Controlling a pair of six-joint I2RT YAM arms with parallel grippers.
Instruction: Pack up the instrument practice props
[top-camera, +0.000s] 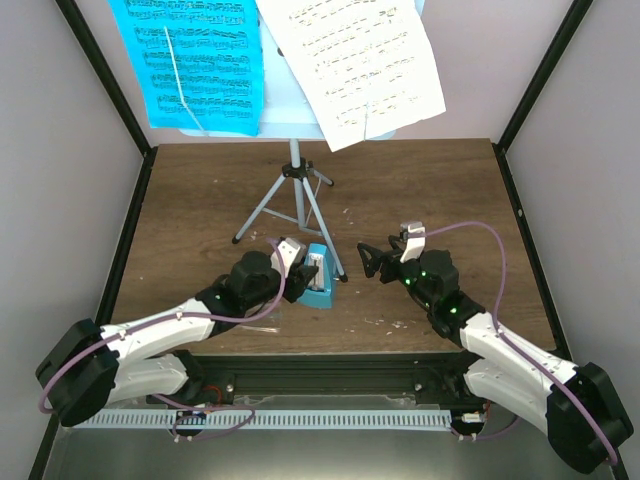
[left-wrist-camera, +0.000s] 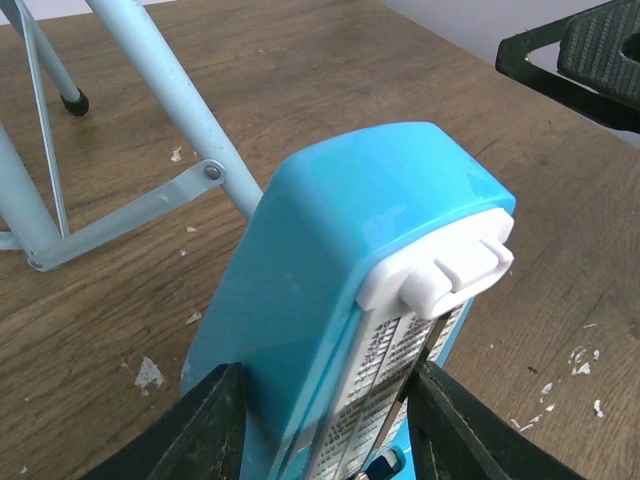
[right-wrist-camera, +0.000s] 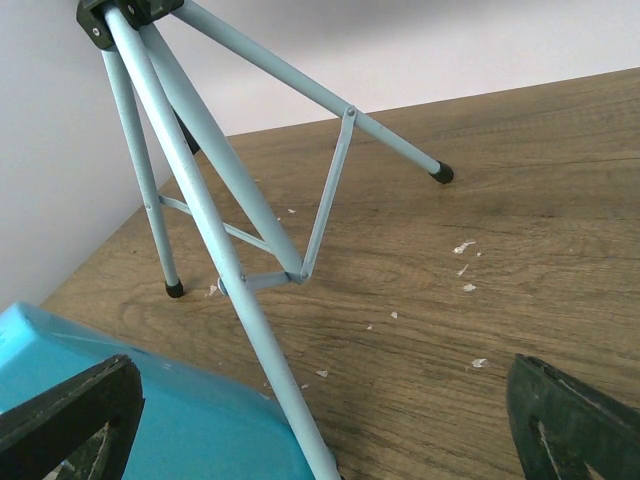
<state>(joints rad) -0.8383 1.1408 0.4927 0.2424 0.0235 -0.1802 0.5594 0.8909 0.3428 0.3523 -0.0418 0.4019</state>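
Note:
The teal metronome (top-camera: 318, 275) stands on the table beside the front leg of the pale blue music stand (top-camera: 293, 190). My left gripper (top-camera: 300, 268) is shut on the metronome (left-wrist-camera: 330, 260), one dark finger pressing each side near its top; in the left wrist view my left gripper (left-wrist-camera: 328, 375) shows only its fingertips. A cyan music sheet (top-camera: 195, 60) and a white music sheet (top-camera: 355, 60) rest on the stand's desk. My right gripper (top-camera: 375, 258) hovers wide open just right of the metronome (right-wrist-camera: 150, 420), facing the tripod legs (right-wrist-camera: 200, 170), nothing held.
The wooden table (top-camera: 200, 190) carries small white flecks (right-wrist-camera: 465, 245). Black frame posts and pale walls bound it left, right and behind. The stand's leg (left-wrist-camera: 180, 95) runs close behind the metronome.

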